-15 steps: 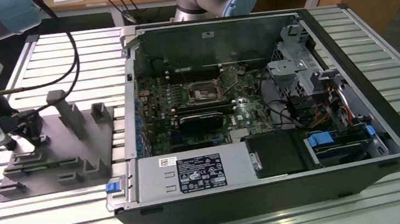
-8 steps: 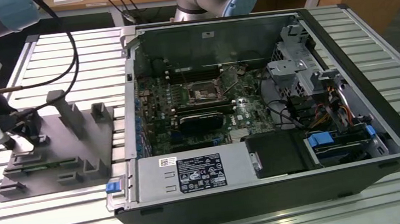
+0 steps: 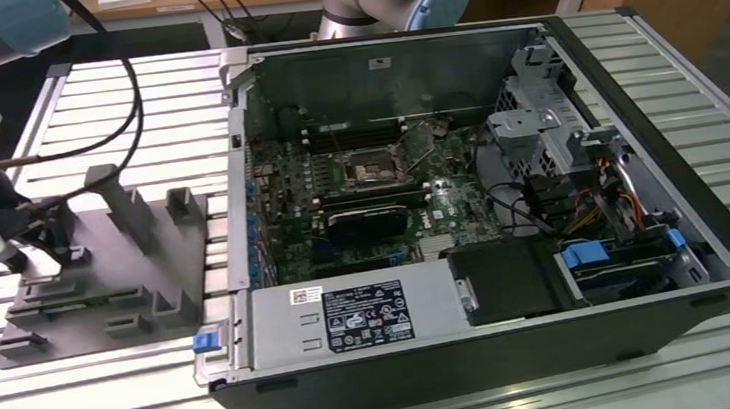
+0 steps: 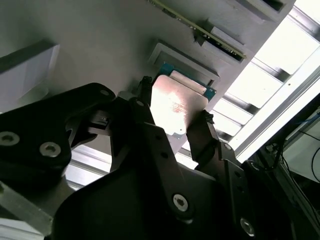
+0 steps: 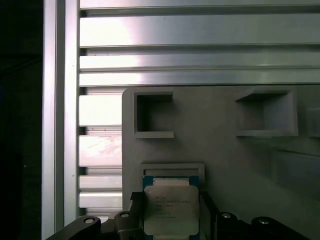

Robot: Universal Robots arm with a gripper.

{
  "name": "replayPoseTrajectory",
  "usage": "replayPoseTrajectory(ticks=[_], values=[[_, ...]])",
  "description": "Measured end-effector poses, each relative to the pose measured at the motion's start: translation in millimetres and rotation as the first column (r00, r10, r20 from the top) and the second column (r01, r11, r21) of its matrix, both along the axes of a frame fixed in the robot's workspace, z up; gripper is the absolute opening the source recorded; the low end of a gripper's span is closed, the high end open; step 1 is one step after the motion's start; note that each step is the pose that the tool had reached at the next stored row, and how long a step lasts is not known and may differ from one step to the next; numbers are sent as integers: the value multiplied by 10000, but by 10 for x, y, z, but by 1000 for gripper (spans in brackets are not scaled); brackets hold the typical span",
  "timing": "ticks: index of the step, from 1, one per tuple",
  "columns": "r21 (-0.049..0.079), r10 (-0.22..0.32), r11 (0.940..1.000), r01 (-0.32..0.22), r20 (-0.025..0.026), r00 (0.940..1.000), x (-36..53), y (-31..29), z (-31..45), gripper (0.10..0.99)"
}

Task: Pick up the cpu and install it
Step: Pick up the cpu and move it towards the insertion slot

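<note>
The cpu (image 5: 169, 209), a small square chip with a silvery top plate and a green rim, sits between the two dark fingers of my gripper (image 5: 170, 216). In the second wrist view the fingertips (image 4: 145, 85) press against opposite edges of the cpu (image 4: 177, 102). It lies at a shallow pocket (image 5: 172, 169) of the grey fixture plate (image 5: 220, 145). I cannot tell whether it is lifted clear of the pocket. In the exterior view my gripper (image 3: 41, 251) hangs over the fixture plate (image 3: 105, 290) at the exterior view's left. The dark cpu socket (image 3: 372, 171) lies on the motherboard inside the open computer case (image 3: 473, 204).
Upright blocks (image 3: 117, 203) stand on the fixture plate close to the gripper. A black cable (image 3: 129, 117) runs from the arm. The case wall (image 3: 239, 176) rises between the plate and the motherboard. Slatted aluminium table (image 3: 126, 87) lies under everything.
</note>
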State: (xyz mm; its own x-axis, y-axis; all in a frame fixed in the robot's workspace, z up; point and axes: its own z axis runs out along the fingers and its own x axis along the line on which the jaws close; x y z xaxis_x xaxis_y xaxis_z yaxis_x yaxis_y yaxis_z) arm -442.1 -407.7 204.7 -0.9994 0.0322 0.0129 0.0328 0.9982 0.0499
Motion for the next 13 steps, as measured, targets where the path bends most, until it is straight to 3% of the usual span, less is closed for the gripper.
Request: replayPoseTrajectory(ticks=[13], values=[[17, 0, 10000, 0, 2, 10000, 0, 0, 171, 533]])
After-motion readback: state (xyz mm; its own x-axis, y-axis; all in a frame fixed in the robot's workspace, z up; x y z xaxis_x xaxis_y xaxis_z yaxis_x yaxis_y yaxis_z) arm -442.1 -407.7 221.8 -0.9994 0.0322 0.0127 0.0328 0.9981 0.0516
